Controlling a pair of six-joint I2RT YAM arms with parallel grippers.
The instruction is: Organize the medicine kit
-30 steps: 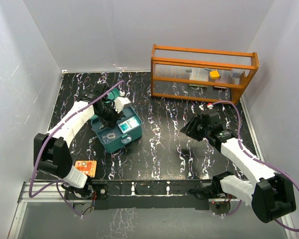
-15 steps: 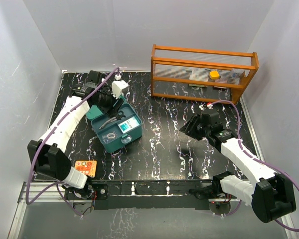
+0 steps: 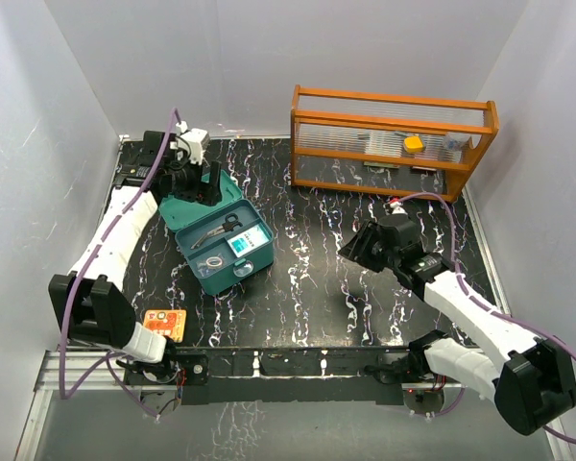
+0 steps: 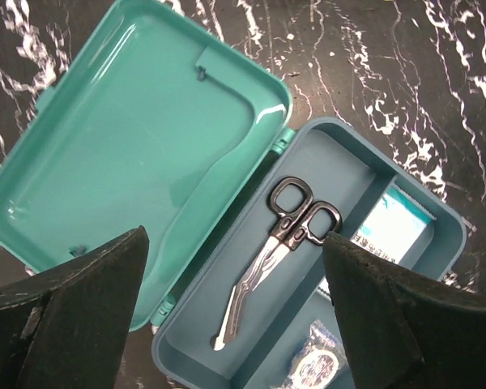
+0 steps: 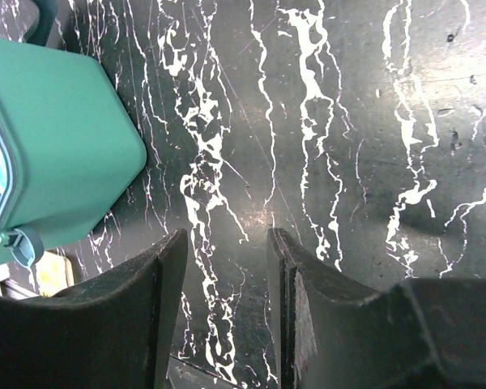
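Starting at the near-left edge of the surface (image 3: pixel 307 279), an orange card (image 3: pixel 163 324) lies flat, well apart from everything else. I can't read what it is.

Toward the far-left corner, my left gripper (image 4: pixel 235 243) hangs over the medicine kit (image 3: pixel 254 269) with its fingers spread wide and nothing between them. The kit sits left of centre with its lid (image 4: pixel 138 138) thrown fully back toward the far-left corner. The scissors (image 4: pixel 283 243) lie flat in the long compartment nearest the hinge. The next compartment holds a blue-and-white packet (image 4: pixel 393 219), and a small bagged coil (image 4: pixel 316 365) shows at the lower edge of the wrist view.

I judge the scissors to be settled, so the step in hand is getting this arm clear. I want to lift straight up before swinging sideways, so neither finger clips the lid or the hinge and drags the box.

Right of centre, my right gripper (image 5: pixel 224 239) hovers low over bare surface, its fingers partly apart and empty, with the kit's corner just at the left of its view.

In the far-right corner stands the orange slatted rack (image 3: pixel 394 99) with a yellow item (image 3: pixel 413 144) and other small pieces I can't make out. If more stock goes in, the right arm is better placed to fetch it.
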